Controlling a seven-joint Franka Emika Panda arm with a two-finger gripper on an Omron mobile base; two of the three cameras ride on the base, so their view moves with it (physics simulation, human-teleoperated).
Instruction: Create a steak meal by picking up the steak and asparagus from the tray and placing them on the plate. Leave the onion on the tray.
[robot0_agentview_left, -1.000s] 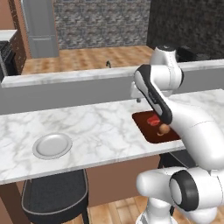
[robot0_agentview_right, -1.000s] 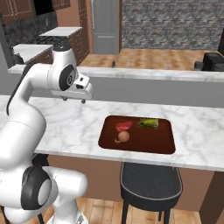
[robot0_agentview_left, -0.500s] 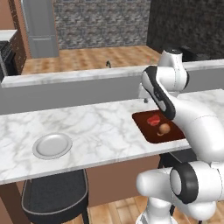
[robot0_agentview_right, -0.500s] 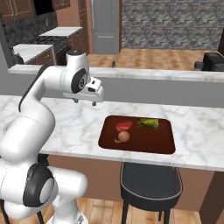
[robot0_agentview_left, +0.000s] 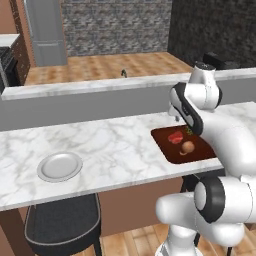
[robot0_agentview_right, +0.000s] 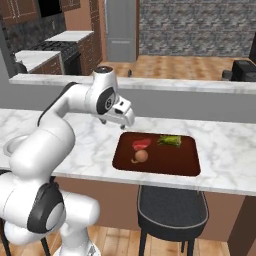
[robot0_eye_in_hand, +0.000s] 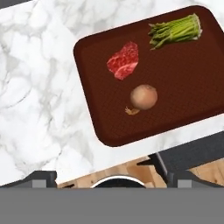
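Together, steak (robot0_eye_in_hand: 123, 60), asparagus (robot0_eye_in_hand: 176, 30) and onion (robot0_eye_in_hand: 144, 97) occupy the tray (robot0_eye_in_hand: 192, 87).

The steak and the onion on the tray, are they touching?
Apart. The hand view shows bare tray between the steak and the onion.

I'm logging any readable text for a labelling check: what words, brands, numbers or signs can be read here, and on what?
None: no readable text, label, brand, number or sign stands on the dark reddish-brown rectangular tray, the round grey-white plate, the marble counter or the white robot arm.
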